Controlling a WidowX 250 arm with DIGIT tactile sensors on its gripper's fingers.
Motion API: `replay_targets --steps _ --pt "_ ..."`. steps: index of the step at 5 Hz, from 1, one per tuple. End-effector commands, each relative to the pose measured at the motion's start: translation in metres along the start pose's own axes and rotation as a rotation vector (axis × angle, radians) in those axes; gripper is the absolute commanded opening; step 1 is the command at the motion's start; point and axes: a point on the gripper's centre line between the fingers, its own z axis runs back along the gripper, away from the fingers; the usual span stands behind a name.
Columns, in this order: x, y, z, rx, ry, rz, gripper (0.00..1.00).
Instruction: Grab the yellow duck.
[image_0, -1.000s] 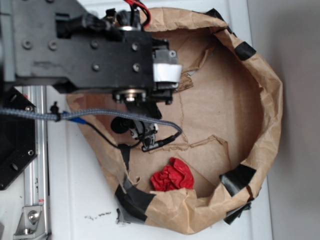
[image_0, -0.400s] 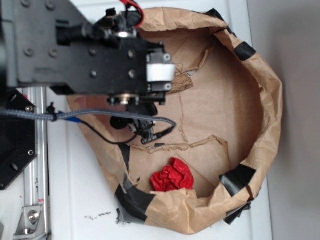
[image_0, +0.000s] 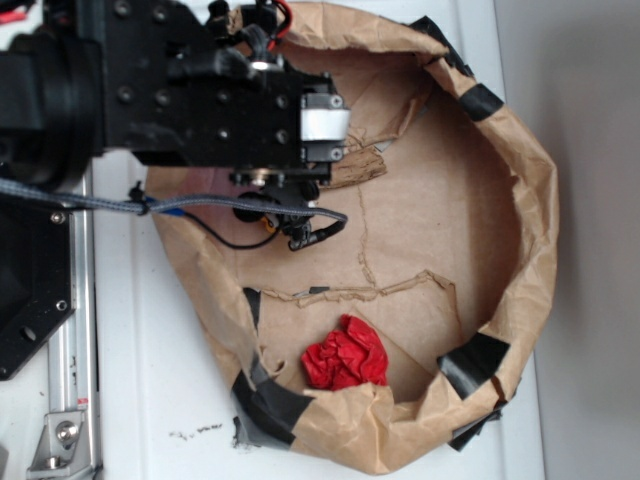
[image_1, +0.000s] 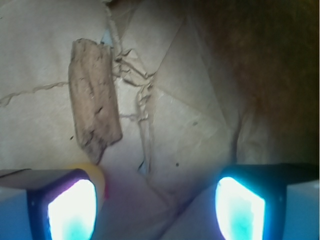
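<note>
The pincer (image_1: 155, 202) stands open, its two glowing pads (image_1: 72, 210) wide apart at the lower corners of the wrist view, with bare creased brown paper between them and nothing held. Just beside the top inner edge of one pad shows the yellow duck (image_1: 99, 176), only a small blurred sliver of bright yellow with a rounded outline; its head and the rest of its body cannot be made out. Ahead of the pincer, on that same side, lies a thick, rough brown chunk of wood or bark, lying apart from the pads, and a torn ridge of paper runs alongside it. All of this sits inside a wide, shallow basin of crumpled brown paper (image_0: 530, 230), its raised rim patched with strips of black tape (image_0: 478, 360). In the exterior view the black arm covers the near part of the basin, while the middle of the floor beyond the pincer lies open. Well away, near the rim at the bottom of that view, rests a wrinkled red paper wad (image_0: 345, 352). The basin stands on a white counter (image_0: 150, 380).
</note>
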Motion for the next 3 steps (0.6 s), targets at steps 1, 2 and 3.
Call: replay_targets --steps 1,2,3 --pt "-0.003 0.009 -0.001 0.003 0.006 0.006 1.0" --pt "-0.008 0.004 -0.008 -0.005 0.012 -0.017 1.0" --pt "-0.013 -0.018 -0.015 -0.129 0.001 -0.087 1.0"
